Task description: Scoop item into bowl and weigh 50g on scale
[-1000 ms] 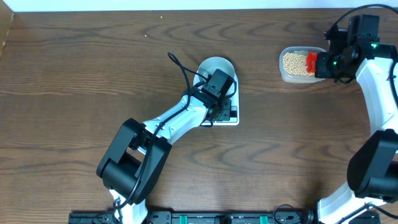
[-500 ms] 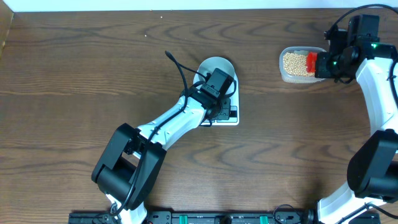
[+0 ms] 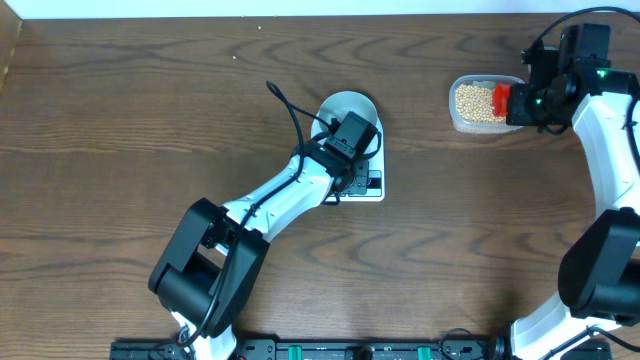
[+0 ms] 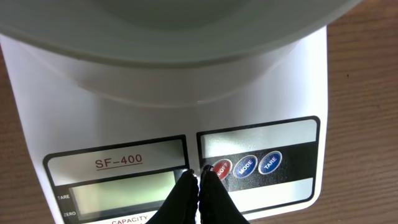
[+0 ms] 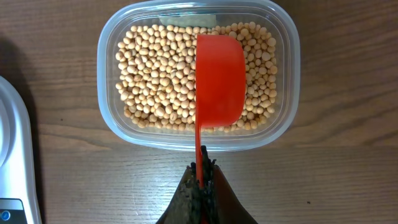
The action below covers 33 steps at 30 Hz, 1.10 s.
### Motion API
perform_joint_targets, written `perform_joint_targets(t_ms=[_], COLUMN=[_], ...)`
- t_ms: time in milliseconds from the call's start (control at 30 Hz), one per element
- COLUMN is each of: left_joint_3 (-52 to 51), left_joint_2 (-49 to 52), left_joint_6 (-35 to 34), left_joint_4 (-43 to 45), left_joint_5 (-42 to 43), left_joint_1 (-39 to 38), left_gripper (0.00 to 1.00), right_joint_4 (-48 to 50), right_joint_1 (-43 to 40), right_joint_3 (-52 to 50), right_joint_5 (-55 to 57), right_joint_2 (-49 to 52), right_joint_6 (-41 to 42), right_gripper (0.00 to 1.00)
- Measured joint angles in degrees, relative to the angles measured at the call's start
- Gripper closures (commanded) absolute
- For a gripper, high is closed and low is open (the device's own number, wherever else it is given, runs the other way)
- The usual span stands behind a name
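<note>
Since the earlier frame the left arm's elbow has shifted slightly left; the right arm is unchanged. The left claw (image 4: 199, 177), pressed together and empty, points at the red round button (image 4: 222, 168) of the flat white rectangular scale (image 4: 292, 93). The pale bluish-white round bowl (image 4: 174, 31) sits on the scale. The right claw (image 5: 203, 168) pinches the handle of the red plastic scoop (image 5: 219, 81), over the small tan-yellow beans (image 5: 155, 74) in the clear plastic tub (image 5: 289, 81).

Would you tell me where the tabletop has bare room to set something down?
Bare wood lies between the scale and the tub, and across the table left of the left arm. Crowded around scale, bowl and right arm.
</note>
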Motion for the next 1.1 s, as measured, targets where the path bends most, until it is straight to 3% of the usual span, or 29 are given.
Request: perform_joint_targets(t_ms=[1100], left_joint_3=[0.0], left_joint_2=[1.8], left_joint_6=[2.0], left_joint_4=[2.1], left_joint_5=[-1.2], left_joint_1=[-2.8], left_gripper=[0.93], right_joint_4=[0.0], right_joint_1=[0.0], right_joint_3=[0.0], right_joint_5=[0.0], right_joint_2=[0.0], right_joint_6=[0.0], right_gripper=[0.99])
